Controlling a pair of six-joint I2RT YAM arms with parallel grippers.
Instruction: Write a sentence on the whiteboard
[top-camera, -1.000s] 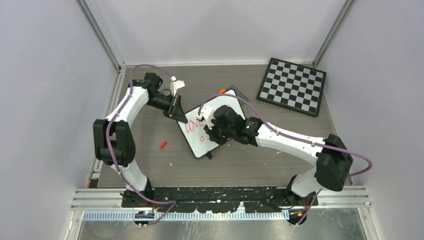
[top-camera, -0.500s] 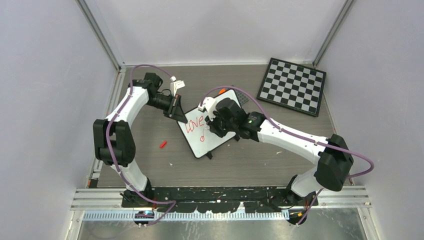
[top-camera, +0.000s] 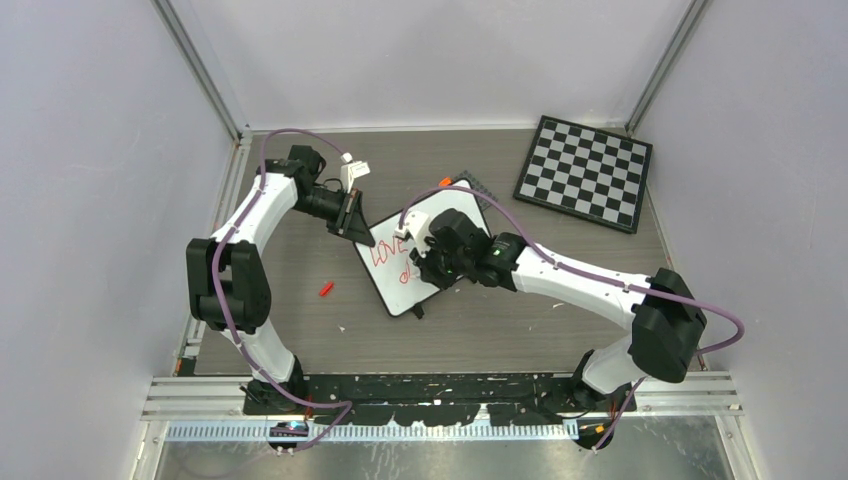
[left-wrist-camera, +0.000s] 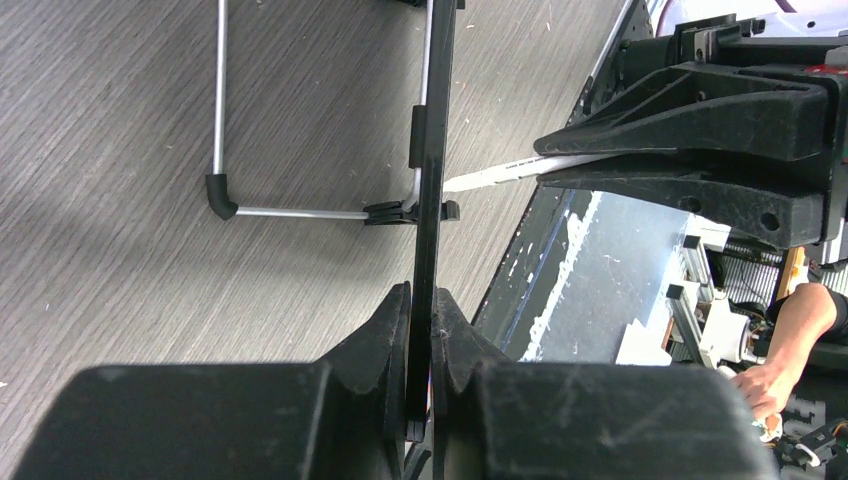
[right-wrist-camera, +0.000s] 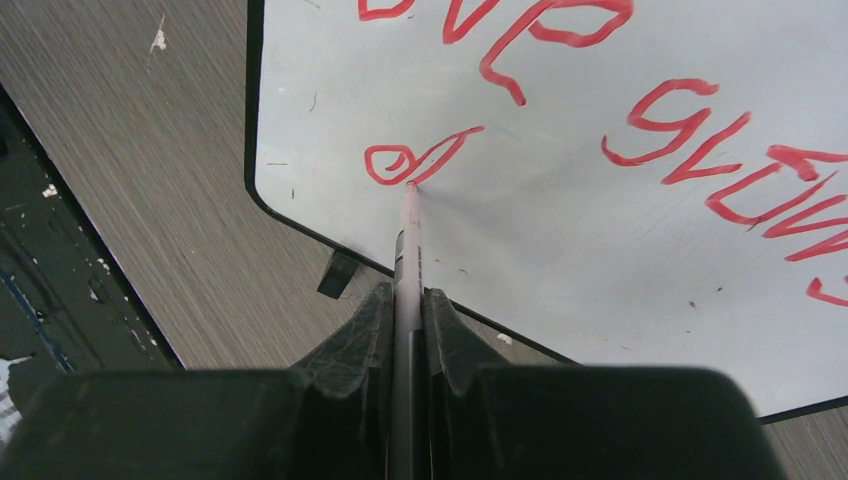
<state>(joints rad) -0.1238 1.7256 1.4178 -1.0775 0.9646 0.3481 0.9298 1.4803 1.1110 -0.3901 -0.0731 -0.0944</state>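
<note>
The whiteboard (top-camera: 400, 285) lies tilted at the table's middle, seen edge-on in the left wrist view (left-wrist-camera: 432, 150). My left gripper (top-camera: 352, 224) is shut on its far-left rim (left-wrist-camera: 420, 300). My right gripper (top-camera: 426, 262) is shut on a white marker (right-wrist-camera: 408, 262) with a red tip, and the tip touches the board (right-wrist-camera: 600, 230) beside a small red loop. The red sentence (right-wrist-camera: 700, 130) shows two lines, the upper reading "LOVE" in the top view. The marker also shows in the left wrist view (left-wrist-camera: 500, 172).
A checkered chessboard (top-camera: 585, 172) lies at the back right. A red cap (top-camera: 326, 288) lies left of the whiteboard. A small orange piece (top-camera: 444, 182) and a dark flat object (top-camera: 480, 188) lie behind the board. The board's wire stand (left-wrist-camera: 225, 190) rests on the table.
My right gripper rose toward the board's far side, then came back down toward its near side with the marker. A new red stroke shows on the lower line. The left arm has not moved.
</note>
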